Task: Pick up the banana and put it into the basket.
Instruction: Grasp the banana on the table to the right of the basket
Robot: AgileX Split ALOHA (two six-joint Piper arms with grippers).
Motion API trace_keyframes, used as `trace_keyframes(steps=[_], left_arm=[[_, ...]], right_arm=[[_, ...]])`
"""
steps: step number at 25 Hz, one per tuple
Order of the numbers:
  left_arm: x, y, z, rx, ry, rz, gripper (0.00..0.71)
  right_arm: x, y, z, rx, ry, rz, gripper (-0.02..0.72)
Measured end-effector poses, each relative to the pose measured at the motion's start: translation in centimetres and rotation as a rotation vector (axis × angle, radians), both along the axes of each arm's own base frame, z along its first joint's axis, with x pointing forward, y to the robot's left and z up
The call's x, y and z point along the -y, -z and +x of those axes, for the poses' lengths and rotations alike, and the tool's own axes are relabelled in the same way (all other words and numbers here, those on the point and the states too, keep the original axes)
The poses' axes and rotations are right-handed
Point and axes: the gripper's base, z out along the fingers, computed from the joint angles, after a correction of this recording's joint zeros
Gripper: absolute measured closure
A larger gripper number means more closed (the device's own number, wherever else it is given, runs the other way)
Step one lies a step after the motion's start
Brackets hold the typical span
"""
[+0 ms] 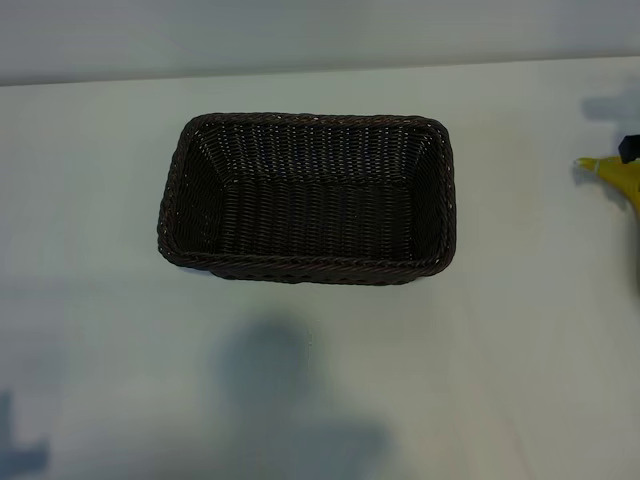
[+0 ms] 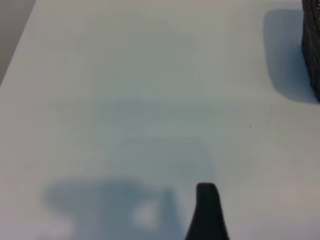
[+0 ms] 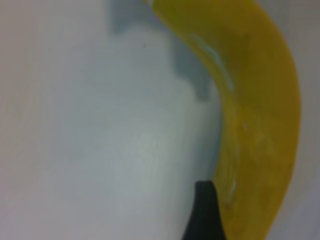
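The dark brown woven basket [image 1: 310, 266] stands in the middle of the white table and holds nothing. The yellow banana [image 1: 612, 178] lies at the far right edge of the exterior view, only its stem end showing, with a small black part of my right arm [image 1: 630, 148] just above it. In the right wrist view the banana [image 3: 260, 115] curves close alongside the one visible finger [image 3: 205, 212] of my right gripper, which is open. In the left wrist view my left gripper's single visible finger [image 2: 207, 212] hangs over bare table, open, with a basket corner [image 2: 312, 45] farther off.
The white table [image 1: 520, 330] ends at its far edge [image 1: 320, 75] behind the basket. Arm shadows fall on the near side of the table, in front of the basket.
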Motion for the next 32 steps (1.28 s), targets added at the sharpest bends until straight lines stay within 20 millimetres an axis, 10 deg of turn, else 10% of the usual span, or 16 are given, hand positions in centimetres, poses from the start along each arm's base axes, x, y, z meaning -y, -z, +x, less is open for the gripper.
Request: trace_keyframes(steps=[20, 32], left_arm=[[0.0, 0.0, 0.0, 0.0, 0.0, 0.001, 0.139], [0.0, 0.0, 0.0, 0.0, 0.0, 0.001, 0.139]], right_arm=[[0.1, 4.5, 0.8, -0.071, 0.0, 0.007, 0.135], [0.1, 4.3, 0.9, -0.076, 0.014, 0.009, 0.28]])
